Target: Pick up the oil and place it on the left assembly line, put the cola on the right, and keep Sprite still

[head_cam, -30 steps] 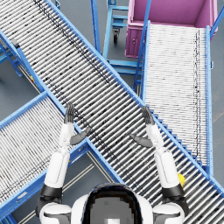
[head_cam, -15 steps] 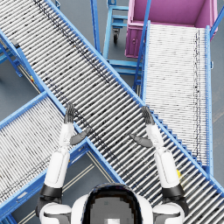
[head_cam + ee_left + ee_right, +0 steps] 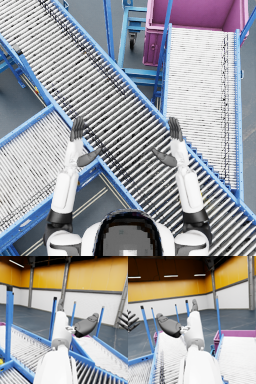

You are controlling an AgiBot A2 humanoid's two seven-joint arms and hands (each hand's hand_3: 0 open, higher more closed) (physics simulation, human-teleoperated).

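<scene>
Two empty palms: left robot hand (image 3: pixel 78 135) and right robot hand (image 3: pixel 175 134), fingers apart, over diagonal conveyor (image 3: pixel 115 95).

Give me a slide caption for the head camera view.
Left hand and right hand, open and empty, at the diagonal roller conveyor; pink bin beyond.

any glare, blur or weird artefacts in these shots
Head view: flat, even light, with dark speckle lines running across the rollers of the middle conveyor. Left wrist view: dim ceiling with one bright light strip; the close left forearm looks soft-edged. Right wrist view: three glowing ceiling lights, and glare on the right forearm.
</scene>
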